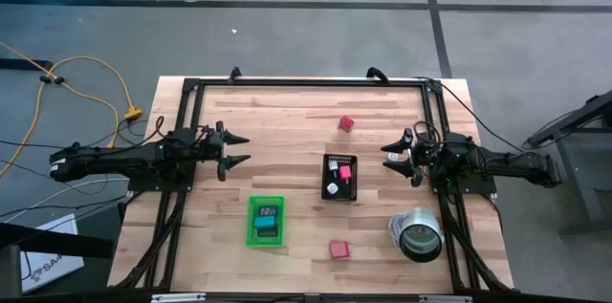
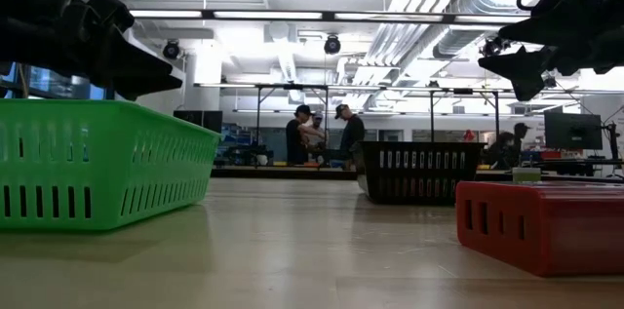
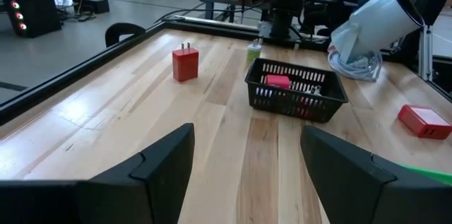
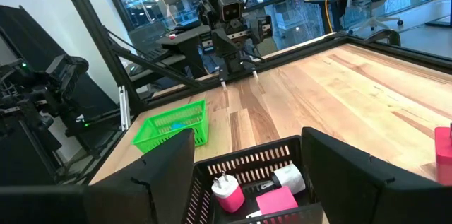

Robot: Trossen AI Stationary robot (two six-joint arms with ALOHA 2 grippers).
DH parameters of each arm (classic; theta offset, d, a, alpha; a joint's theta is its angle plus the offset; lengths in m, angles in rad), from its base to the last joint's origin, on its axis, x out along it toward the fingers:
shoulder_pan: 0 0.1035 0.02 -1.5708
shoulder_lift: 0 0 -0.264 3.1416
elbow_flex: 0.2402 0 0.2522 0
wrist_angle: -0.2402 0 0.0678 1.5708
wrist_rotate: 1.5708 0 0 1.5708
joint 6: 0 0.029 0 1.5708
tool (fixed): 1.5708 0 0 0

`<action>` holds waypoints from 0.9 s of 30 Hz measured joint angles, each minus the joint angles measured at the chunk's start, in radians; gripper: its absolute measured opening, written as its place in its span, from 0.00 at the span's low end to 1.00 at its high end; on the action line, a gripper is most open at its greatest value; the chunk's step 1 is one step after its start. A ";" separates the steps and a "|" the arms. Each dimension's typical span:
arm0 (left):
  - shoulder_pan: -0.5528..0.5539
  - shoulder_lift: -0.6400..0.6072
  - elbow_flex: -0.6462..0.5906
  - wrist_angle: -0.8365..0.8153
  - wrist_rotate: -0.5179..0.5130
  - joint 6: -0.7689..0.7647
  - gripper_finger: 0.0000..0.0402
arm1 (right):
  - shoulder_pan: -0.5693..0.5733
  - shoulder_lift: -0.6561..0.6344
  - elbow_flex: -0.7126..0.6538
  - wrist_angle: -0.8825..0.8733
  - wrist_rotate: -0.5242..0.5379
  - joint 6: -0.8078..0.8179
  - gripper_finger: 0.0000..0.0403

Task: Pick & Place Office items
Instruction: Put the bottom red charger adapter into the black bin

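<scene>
On the wooden table (image 1: 296, 112) a silver can (image 1: 417, 233) lies near right, a green tray (image 1: 266, 220) near centre and a black basket (image 1: 340, 178) mid-table. Both arms are held back, the left gripper (image 1: 237, 149) and right gripper (image 1: 393, 153) open and empty. Two red blocks are loose: one far (image 1: 346, 123), one near (image 1: 338, 248). The far block is best approached from above, jaws squared to its sides.

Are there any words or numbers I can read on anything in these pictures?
"SA...": start of a word on the white sheet lying on the floor left of the table; the rest is cut off.
Green tray, black tray, red blocks and silver can: no readable text.
Signs in the room behind: too blurred to read.
</scene>
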 joint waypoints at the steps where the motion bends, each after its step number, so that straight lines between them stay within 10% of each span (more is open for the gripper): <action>1: 0.000 0.000 0.000 0.000 0.000 0.000 0.63 | 0.000 0.000 0.000 0.000 0.000 0.000 0.62; 27: 0.000 0.000 0.000 0.001 0.000 0.000 0.63 | 0.000 0.000 0.000 0.001 0.027 0.026 0.62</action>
